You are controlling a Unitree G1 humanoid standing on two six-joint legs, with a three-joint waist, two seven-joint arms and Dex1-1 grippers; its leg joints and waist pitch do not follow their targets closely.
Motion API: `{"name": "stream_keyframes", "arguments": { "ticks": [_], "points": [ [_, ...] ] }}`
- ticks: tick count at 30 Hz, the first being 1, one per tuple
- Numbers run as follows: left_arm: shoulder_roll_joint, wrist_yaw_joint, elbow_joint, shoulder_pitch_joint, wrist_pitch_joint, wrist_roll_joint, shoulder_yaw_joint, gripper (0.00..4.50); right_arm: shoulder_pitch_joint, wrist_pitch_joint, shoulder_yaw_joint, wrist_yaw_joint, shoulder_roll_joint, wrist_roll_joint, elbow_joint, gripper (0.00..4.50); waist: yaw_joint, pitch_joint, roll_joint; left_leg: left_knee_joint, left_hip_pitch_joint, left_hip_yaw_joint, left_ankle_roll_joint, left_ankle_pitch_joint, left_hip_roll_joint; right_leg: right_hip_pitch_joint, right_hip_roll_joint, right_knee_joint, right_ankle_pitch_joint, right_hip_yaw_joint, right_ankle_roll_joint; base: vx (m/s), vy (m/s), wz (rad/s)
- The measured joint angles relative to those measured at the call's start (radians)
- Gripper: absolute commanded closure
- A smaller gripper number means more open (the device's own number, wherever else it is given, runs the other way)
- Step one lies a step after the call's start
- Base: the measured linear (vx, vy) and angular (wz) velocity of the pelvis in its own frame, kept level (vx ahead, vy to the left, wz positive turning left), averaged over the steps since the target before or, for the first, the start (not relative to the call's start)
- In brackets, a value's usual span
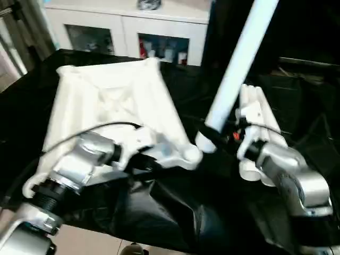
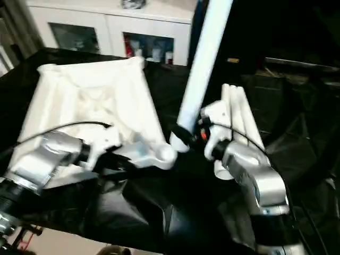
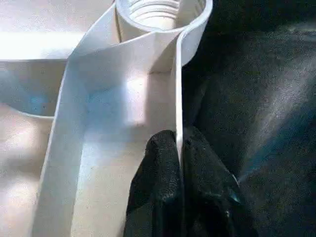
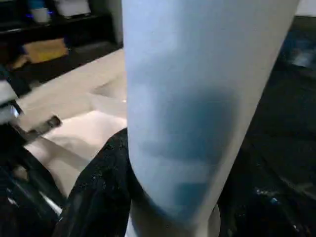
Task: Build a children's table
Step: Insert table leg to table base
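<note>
Head view: the tabletop (image 1: 114,101) lies underside up on the left of the black-draped table (image 1: 175,207); the right gripper (image 1: 212,139) clamps a tilted leg (image 1: 236,64) beside its near-right corner socket (image 1: 187,155). Left wrist view: the left gripper (image 3: 178,163) pinches the tabletop's rim. Right wrist view: black fingers (image 4: 101,192) hug the leg

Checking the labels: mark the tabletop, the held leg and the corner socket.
tabletop (image 1: 111,101), left eye view, ribbed underside.
held leg (image 1: 236,69), left eye view, mid shaft.
corner socket (image 3: 160,11), left wrist view, threaded opening.
</note>
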Motion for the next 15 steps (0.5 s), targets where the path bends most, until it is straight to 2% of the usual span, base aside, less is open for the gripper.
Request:
{"name": "stream_keyframes", "arguments": {
  "ticks": [6, 8, 15],
  "points": [
    [-0.051, 0.067, -0.055, 0.008, 0.078, 0.028, -0.019, 4.5, -0.007, 0.002, 0.016, 0.038, -0.006, 0.0, 0.064, 2.6, 0.0, 0.003, -0.006, 0.0, 0.0, 0.003, 0.001, 0.002, 0.001, -0.002, -0.001, 0.002, 0.0, 0.001, 0.001, 0.0, 0.0, 0.0],
    [-0.067, 0.084, -0.052, 0.008, 0.069, 0.044, -0.022, 4.04, -0.007, 0.002, 0.023, 0.038, -0.007, 0.0, 0.075, 2.6, 0.0, 0.004, -0.006, 0.0, 0.0, 0.004, 0.001, 0.002, 0.001, -0.003, -0.001, 0.003, 0.001, 0.001, 0.001, 0.0, 0.0, 0.0],
    [-0.076, 0.103, -0.028, -0.008, 0.007, 0.048, -0.022, 3.78, -0.01, 0.002, 0.026, 0.047, -0.007, 0.0, 0.075, 2.6, 0.0, 0.003, -0.006, 0.001, 0.0, 0.004, 0.001, 0.002, 0.002, -0.003, -0.001, 0.004, 0.001, 0.001, 0.001, 0.0, 0.0, 0.0]
  ]
}}
